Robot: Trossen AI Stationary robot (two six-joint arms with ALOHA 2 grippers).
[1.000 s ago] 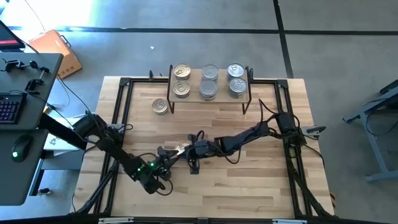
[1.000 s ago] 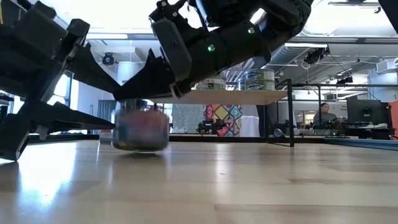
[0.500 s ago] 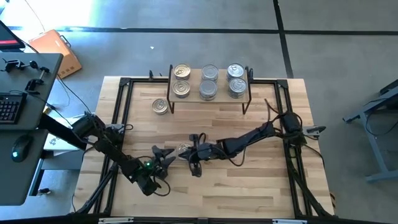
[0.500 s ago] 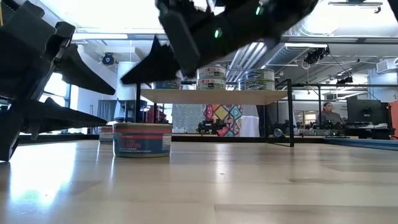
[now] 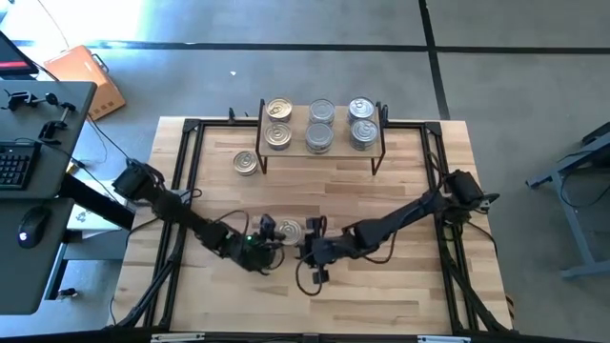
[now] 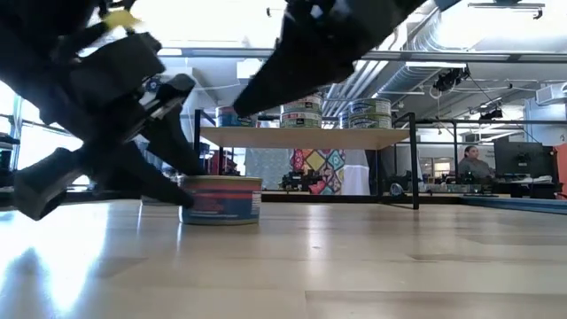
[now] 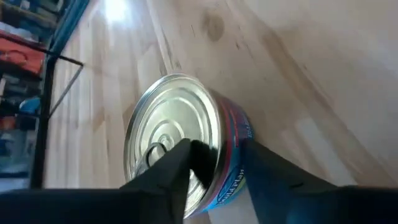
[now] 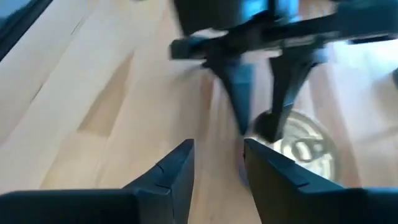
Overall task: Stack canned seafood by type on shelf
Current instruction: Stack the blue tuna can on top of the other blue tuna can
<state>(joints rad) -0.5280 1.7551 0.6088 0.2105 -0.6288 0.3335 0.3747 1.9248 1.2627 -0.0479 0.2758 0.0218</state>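
Note:
One tin point(image 5: 289, 231) with a silver pull-tab lid and a blue and red label point(image 7: 233, 149) stands on the tabletop at mid-table. My left gripper point(image 7: 224, 152) comes at it from the table's left and is closing on its rim point(image 6: 182, 182). My right gripper point(image 8: 217, 149) hovers open just to the tin's right point(image 5: 307, 243), raised and holding nothing. The shelf point(image 5: 340, 126) at the far edge carries tins in two rows of three point(image 6: 301, 111). One more tin point(image 5: 246, 163) stands on the table beside the shelf's left legs. My left gripper has the tin's rim on its left side point(image 7: 217, 140) between the two fingers. One fingertip point(image 7: 193, 155) lies over the lid by the pull tab; the other point(image 7: 267, 171) is outside, against the label. The fingers slant down from the left. The tin stands upright on the table.
A black metal frame point(image 5: 186, 181) runs along the table's edges, and cables point(image 5: 419, 171) trail from the right arm. Bare tabletop lies between the tin and the shelf point(image 6: 301, 136). A desk with a keyboard point(image 5: 19, 162) stands left of the table; a person sits in the far room point(image 6: 465, 164).
My right gripper has let go of the tin, risen and drawn back toward the table's right and near edges. My left gripper has swung in from the near left, turned at the wrist and is closing on the tin's rim. The tin stands on the table, slid slightly rightward.

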